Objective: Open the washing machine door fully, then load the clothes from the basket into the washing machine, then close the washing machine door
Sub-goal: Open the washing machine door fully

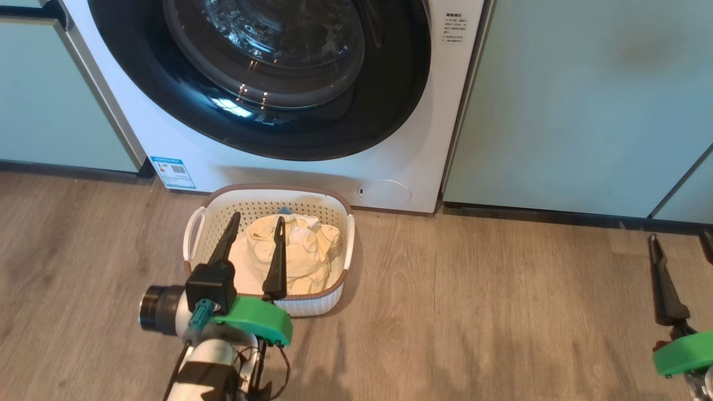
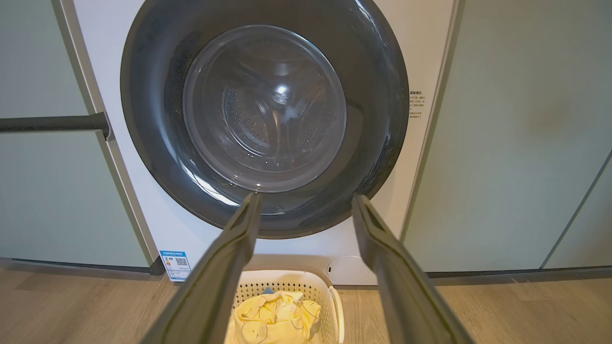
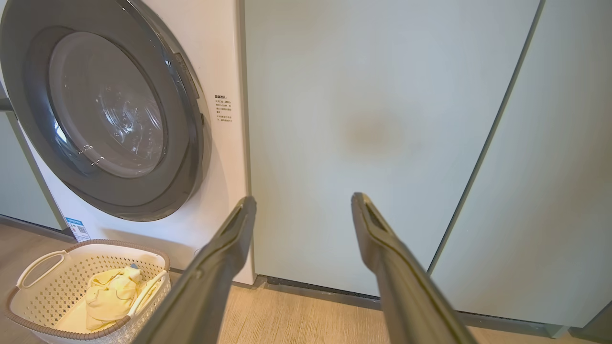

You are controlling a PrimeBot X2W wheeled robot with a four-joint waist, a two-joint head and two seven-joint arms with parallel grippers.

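The white washing machine (image 1: 434, 139) stands ahead with its washing machine door (image 1: 390, 100), black-rimmed with a glass dome, standing slightly ajar. On the floor just before it sits the cream basket (image 1: 312, 306), holding pale yellow clothes (image 1: 306, 250) and a small blue piece (image 1: 284, 211). My left gripper (image 1: 256, 223) hovers open over the basket's near side, nothing between its fingers; its wrist view looks at the door (image 2: 263, 110) with the clothes (image 2: 277, 315) below. My right gripper (image 1: 680, 239) is open at the far right, facing a cabinet panel (image 3: 382, 134), with the basket (image 3: 28, 296) to its left.
Pale green cabinet panels (image 1: 557, 100) flank the machine on the right and on the left (image 1: 50, 100). A blue sticker (image 1: 174, 171) and a round white flap (image 1: 384, 191) mark the machine's lower front. Wooden floor (image 1: 473, 312) stretches between my two grippers.
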